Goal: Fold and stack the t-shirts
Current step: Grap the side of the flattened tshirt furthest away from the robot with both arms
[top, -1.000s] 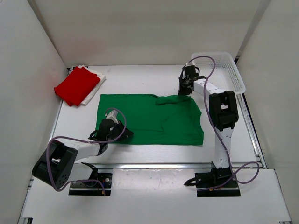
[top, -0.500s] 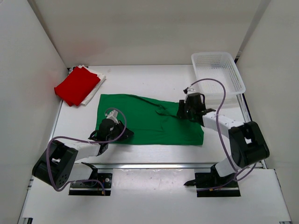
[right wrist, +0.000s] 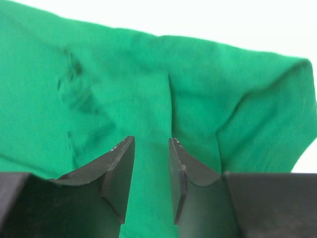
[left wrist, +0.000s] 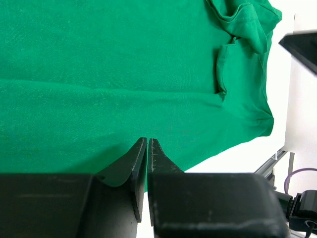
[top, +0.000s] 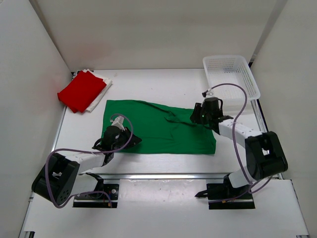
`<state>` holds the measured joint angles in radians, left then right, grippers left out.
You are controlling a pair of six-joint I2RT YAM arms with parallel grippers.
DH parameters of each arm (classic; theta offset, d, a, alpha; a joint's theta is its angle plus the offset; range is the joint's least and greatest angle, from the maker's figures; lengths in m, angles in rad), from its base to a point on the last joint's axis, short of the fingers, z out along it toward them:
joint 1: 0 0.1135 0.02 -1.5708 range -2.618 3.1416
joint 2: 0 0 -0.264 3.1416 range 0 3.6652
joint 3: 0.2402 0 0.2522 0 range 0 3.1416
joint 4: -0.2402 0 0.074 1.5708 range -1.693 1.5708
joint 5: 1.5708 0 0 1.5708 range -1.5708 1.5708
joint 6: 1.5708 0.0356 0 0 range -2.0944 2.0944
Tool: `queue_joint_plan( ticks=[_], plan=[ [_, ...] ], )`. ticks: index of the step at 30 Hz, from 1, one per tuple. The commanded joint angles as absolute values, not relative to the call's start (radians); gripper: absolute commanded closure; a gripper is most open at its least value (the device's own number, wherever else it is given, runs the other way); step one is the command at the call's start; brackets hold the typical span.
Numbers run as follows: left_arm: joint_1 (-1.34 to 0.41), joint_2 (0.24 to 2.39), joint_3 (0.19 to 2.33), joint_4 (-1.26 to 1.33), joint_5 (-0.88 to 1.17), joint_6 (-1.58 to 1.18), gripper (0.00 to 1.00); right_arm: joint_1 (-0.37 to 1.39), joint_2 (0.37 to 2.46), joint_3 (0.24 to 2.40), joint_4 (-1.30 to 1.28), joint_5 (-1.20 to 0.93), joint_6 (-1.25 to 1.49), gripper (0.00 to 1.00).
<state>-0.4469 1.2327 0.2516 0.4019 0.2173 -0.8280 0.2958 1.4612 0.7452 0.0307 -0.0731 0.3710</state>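
Observation:
The green t-shirt (top: 158, 130) lies spread in the middle of the table, its far right part pulled in and wrinkled. It fills the left wrist view (left wrist: 124, 59) and the right wrist view (right wrist: 208, 84). The red t-shirt (top: 80, 90) lies folded on the white t-shirt (top: 102, 91) at the back left. My left gripper (top: 130, 140) is shut, with its tips (left wrist: 147, 141) over the shirt's near left edge; I see no cloth between the jaws. My right gripper (top: 196, 117) stands open (right wrist: 151, 141) just above the shirt's right side, holding nothing.
A white lattice basket (top: 247, 74) stands at the back right, just beyond the right arm. White walls close in the table on the left, back and right. A metal rail (top: 163, 174) runs along the near edge.
My right gripper swung from the shirt's far right corner toward the near side, pulling that edge in, and now stands open a little back from it. The left gripper has hardly moved.

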Motion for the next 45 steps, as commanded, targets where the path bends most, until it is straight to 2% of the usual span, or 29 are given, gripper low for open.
queue_joint_plan(
  ticks=[1, 6, 11, 16, 18, 24, 25, 28, 34, 40, 45],
  plan=[
    [-0.448, 1.221, 0.255, 0.403, 0.201, -0.827, 0.83, 0.27, 1.543, 0.854, 0.058, -0.077, 0.383, 0.67],
    [-0.445, 1.223, 0.255, 0.397, 0.198, -0.822, 0.84, 0.227, 1.663, 0.919, 0.071, -0.158, 0.396, 0.68],
    [-0.439, 1.232, 0.256, 0.4, 0.198, -0.822, 0.83, 0.227, 1.741, 0.962, 0.072, -0.25, 0.391, 0.73],
    [-0.443, 1.241, 0.265, 0.399, 0.206, -0.822, 0.83, 0.221, 1.789, 0.992, 0.08, -0.282, 0.4, 0.67],
    [-0.44, 1.243, 0.267, 0.394, 0.202, -0.818, 0.83, 0.216, 1.804, 1.012, 0.072, -0.302, 0.4, 0.67],
    [-0.439, 1.247, 0.273, 0.391, 0.198, -0.816, 0.83, 0.198, 1.835, 1.026, 0.1, -0.357, 0.422, 0.82],
    [-0.443, 1.25, 0.267, 0.39, 0.202, -0.816, 0.83, 0.196, 1.838, 1.037, 0.089, -0.365, 0.422, 0.89],
    [-0.437, 1.25, 0.275, 0.393, 0.195, -0.816, 0.83, 0.19, 1.845, 1.048, 0.095, -0.376, 0.425, 0.99],
    [-0.423, 1.267, 0.305, 0.373, 0.198, -0.812, 0.84, 0.172, 1.818, 1.058, 0.138, -0.376, 0.431, 1.0],
    [-0.318, 1.308, 0.393, 0.374, 0.218, -0.844, 0.83, 0.123, 1.813, 1.137, 0.163, -0.387, 0.42, 1.0],
    [-0.204, 1.399, 0.503, 0.353, 0.167, -0.847, 0.72, 0.097, 1.896, 1.273, 0.134, -0.39, 0.402, 1.0]
  ],
)
